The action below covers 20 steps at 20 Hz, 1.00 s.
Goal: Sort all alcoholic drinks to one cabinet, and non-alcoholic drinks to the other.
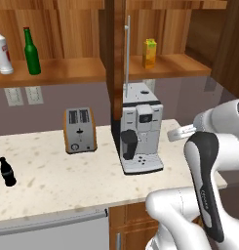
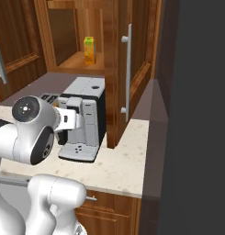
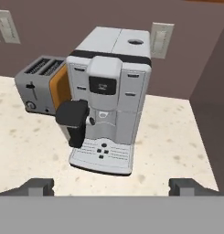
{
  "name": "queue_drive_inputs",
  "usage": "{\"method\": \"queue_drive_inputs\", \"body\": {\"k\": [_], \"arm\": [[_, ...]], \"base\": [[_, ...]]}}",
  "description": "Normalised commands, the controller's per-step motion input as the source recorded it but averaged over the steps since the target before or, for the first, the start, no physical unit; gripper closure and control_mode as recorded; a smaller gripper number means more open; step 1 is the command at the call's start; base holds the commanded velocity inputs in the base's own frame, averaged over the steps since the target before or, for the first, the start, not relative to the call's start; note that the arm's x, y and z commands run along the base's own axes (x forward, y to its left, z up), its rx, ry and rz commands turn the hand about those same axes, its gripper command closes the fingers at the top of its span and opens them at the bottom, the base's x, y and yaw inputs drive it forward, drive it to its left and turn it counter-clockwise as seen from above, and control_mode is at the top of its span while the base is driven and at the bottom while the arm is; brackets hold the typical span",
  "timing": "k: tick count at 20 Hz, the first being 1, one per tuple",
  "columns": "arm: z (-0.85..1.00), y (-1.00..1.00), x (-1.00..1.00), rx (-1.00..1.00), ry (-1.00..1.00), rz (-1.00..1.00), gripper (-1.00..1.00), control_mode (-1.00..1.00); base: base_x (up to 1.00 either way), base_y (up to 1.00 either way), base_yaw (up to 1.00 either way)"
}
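The hand sits nearest in the hand view, its two small dark, blocky finger tips set wide apart with nothing between them, so it is open and empty, looking down over the desk. The desk is a flat slab of pale cream stone with a fine brown speckle and a squared front edge.

On it, straight ahead of the hand, stands a boxy coffee machine, silver-grey plastic with a black band near the top, a dark rounded spout block at its front and a ribbed drip tray at its foot. Just beside it, on its left in the left base view, sits a toaster with brushed grey metal faces, orange sides and two slots in its top.

Well apart from these, near the left end of the desk, stands the small cola bottle, glossy black and curved with a narrow neck.

Farther back and above, the open cabinets are of warm, streaked brown wood. On the left shelf stand the white bottle, smooth and cylindrical with a red cap and red label, and near it the slim green bottle of shiny dark glass with a long neck. Both are upright. On the right shelf, beyond a dark wooden divider, the juice carton stands upright, a small rectangular orange-yellow box with green at its top
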Motion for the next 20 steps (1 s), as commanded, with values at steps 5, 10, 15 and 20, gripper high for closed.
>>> {"method": "queue_drive_inputs", "body": {"k": [5,10,15,20], "arm": [[-0.05,0.00,-0.10,0.00,0.01,0.00,-1.00,1.00],[0.00,0.00,0.00,0.00,0.00,0.00,-1.00,1.00],[0.00,0.00,0.00,0.00,0.00,0.00,-1.00,1.00],[0.00,0.00,0.00,0.00,0.00,0.00,-1.00,1.00]], "base": [[-0.59,0.00,0.00],[-0.75,0.25,0.00],[-0.13,0.85,0.00],[-0.01,0.86,0.00]]}}
